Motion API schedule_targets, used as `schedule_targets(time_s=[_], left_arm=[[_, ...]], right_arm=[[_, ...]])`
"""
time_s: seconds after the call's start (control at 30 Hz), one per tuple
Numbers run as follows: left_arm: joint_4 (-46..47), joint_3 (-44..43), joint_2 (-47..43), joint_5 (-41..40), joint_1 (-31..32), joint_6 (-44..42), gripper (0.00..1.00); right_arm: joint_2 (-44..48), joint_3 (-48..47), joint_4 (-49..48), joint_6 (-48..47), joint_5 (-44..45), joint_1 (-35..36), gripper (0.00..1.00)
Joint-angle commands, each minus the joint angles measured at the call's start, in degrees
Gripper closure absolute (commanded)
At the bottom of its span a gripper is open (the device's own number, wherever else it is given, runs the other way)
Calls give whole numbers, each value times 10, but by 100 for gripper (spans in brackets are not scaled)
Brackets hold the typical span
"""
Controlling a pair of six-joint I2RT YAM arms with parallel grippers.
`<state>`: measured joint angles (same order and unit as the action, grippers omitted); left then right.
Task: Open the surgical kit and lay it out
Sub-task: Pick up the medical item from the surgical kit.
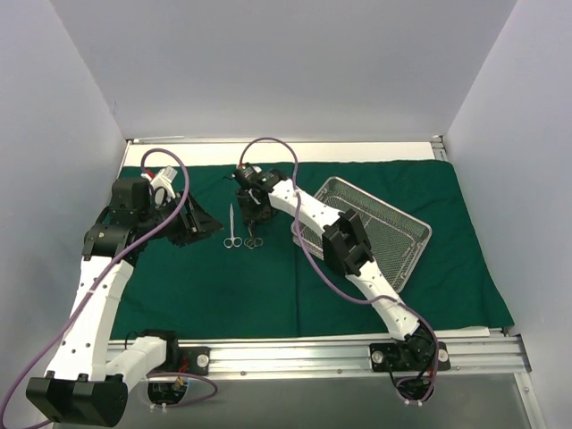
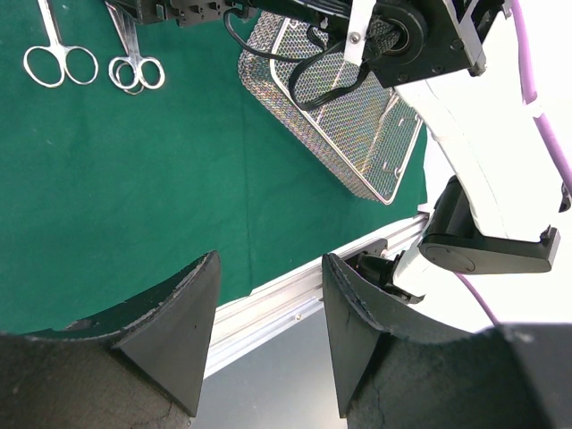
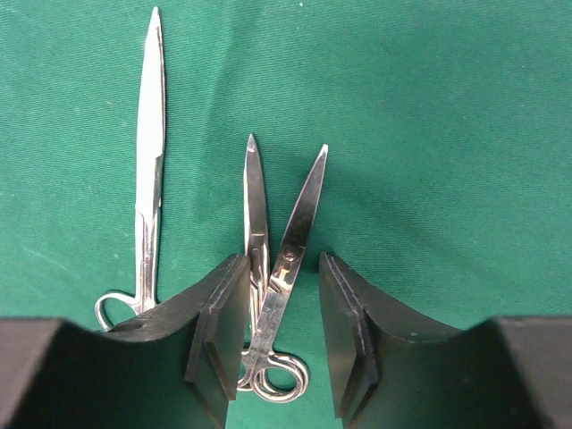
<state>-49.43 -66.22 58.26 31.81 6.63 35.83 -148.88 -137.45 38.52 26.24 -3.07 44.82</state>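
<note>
The white table (image 1: 375, 150) carries a dark green drape (image 1: 214, 286) spread flat across nearly its whole top.

You had the top camera high above and behind the arms, looking down on the whole green drape (image 1: 268, 286), with the arm bases at the bottom of the frame. Your left wrist camera sat low, looking out past its own fingers (image 2: 174, 340) across the drape to the mesh tray (image 2: 366, 143) at upper right and the long scissors (image 2: 55, 49) at upper left. Your right wrist camera faced straight down, very close, with those scissors at left of frame; the top view held them mid-frame
</note>
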Motion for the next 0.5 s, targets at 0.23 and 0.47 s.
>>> schedule_targets(time_s=[0.23,0.47], left_arm=[[31,3,-2,14,-4,7,42],[33,6,-3,15,-5,9,42]], right_arm=[[-9,-15,29,-7,49,11,64],[2,-14,23,-8,62,14,62]])
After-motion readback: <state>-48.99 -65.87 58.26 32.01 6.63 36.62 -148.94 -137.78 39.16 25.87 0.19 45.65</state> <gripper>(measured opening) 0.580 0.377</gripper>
